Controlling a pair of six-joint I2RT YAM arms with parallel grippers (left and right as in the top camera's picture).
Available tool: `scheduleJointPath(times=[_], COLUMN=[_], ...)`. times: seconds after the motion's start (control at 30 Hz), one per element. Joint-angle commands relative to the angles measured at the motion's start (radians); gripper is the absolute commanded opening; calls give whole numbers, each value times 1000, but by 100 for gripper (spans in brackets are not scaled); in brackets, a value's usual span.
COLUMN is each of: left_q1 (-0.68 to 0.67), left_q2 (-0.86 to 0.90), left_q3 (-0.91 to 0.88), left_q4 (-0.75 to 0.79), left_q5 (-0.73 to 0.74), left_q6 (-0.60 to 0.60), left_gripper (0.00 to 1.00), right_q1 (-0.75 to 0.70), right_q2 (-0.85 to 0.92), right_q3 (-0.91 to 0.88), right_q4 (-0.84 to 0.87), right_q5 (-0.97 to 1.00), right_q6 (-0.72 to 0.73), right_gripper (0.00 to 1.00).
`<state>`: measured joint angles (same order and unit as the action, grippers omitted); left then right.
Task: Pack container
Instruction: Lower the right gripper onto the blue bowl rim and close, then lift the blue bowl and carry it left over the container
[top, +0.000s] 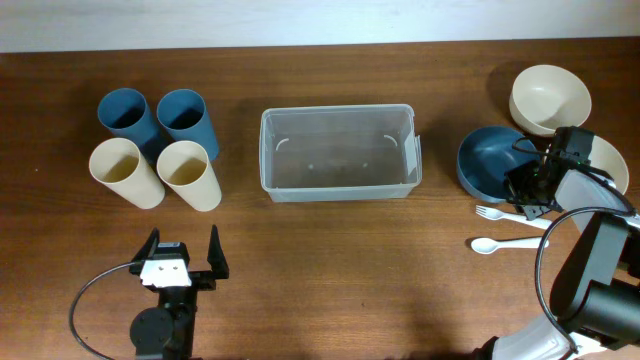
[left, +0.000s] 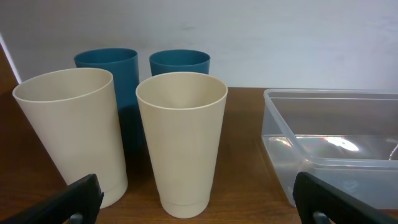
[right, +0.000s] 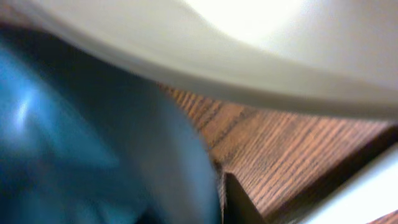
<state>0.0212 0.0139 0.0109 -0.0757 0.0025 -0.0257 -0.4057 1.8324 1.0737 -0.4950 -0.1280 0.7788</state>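
The clear plastic container stands empty in the middle of the table; its left end shows in the left wrist view. My left gripper is open and empty near the front edge, facing the cups. My right gripper sits on the right rim of a blue bowl. In the right wrist view the blue bowl wall fills the left, blurred, and one dark finger presses against its outside. The other finger is hidden.
Two blue cups and two cream cups stand left of the container. A cream bowl sits behind the blue bowl, another to its right. A white fork and spoon lie in front.
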Motion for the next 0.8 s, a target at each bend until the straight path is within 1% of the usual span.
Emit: scheduleJointPath(times=[0.0,0.07,0.37,0.47,0.57,0.77], left_q1=[6,6,6,6,6,6], left_q2=[-9,-9,-9,-9,-9,-9], left_q3=[-2,-2,-2,-2,-2,-2], left_q4=[-7,-7,-7,-7,-7,-7], left_q5=[-2,-2,-2,-2,-2,-2], left_q6=[13,13,12,13,13,12], left_gripper=[100,100,100,100,100,100], right_q1=[6,6,6,6,6,6], right_q2=[6,6,-25,-77,-156,-299], right_q3=[12,13,21,21,29,73], right_q4=[3,3,-4,-6,-16,-85], right_q5=[5,5,-45,-78,-154,-234], right_q6=[-3,-3,-3,-5,-16,-43], right_gripper=[6,4,4,4,4,4])
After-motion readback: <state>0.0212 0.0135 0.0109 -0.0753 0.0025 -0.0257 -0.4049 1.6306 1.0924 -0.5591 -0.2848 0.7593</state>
